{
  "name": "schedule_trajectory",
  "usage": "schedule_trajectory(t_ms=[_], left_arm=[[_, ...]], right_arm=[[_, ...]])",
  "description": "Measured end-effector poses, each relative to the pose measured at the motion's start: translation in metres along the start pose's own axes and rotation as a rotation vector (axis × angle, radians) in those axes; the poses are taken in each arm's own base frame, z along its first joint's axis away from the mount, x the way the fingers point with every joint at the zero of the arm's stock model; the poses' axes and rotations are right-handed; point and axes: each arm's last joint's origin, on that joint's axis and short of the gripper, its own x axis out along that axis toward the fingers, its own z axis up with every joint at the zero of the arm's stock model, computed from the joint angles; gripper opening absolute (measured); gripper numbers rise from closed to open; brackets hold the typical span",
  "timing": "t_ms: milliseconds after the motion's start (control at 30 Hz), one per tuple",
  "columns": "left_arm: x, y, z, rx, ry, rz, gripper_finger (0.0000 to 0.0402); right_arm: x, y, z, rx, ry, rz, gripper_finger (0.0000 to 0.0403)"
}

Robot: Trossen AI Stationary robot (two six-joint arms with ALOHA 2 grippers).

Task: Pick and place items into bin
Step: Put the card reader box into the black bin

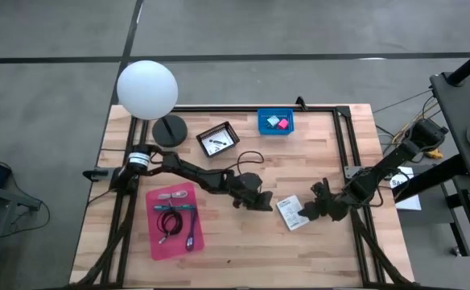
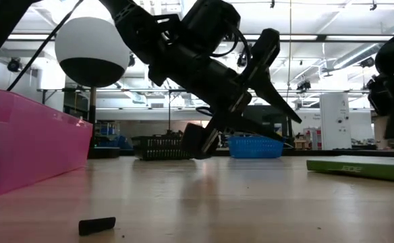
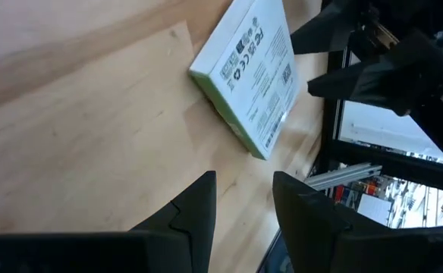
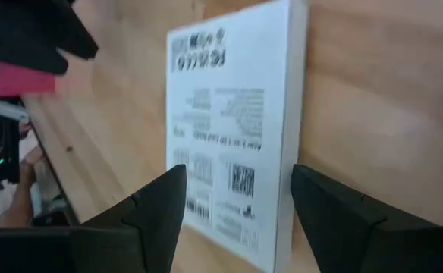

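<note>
From my remote station, I see a wooden table [image 1: 243, 242] edged by a black frame [image 1: 352, 137]. A white globe lamp [image 1: 147, 89] stands on a round black base [image 1: 169, 130] at the far left corner. A small black fragment [image 2: 96, 225] lies on the near tabletop in the low view. Grey floor [image 1: 50, 89] surrounds the table. Shelving and ceiling lights fill the room behind.

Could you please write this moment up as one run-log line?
left gripper: open, empty, beside white box | right gripper: open, fingers at edge of box, not closed | box flat on table | pink bin: holds cables
</note>
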Motion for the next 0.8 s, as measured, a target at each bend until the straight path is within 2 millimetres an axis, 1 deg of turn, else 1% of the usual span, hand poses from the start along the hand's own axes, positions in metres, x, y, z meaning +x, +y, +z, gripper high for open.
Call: schedule_trajectory(t_ms=[267, 467, 633, 800], left_arm=[[0.002, -0.001, -0.007, -0.015, 0.018, -0.003, 0.0116], [0.003, -0.001, -0.012, -0.010, 0.026, -0.002, 0.0116], [0.006, 0.003, -0.011, -0.014, 0.003, 0.014, 0.0116], [0.007, 0.005, -0.010, -0.014, -0.014, 0.019, 0.0116]], right_arm=[[-0.001, 0.010, -0.005, 0.044, 0.074, 0.087, 0.0224], [-0.001, 0.014, -0.002, 0.082, -0.002, 0.137, 0.0224], [-0.001, 0.013, -0.003, 0.100, 0.029, 0.127, 0.0224], [-0.001, 0.003, -0.006, 0.066, 0.091, 0.019, 0.0224]])
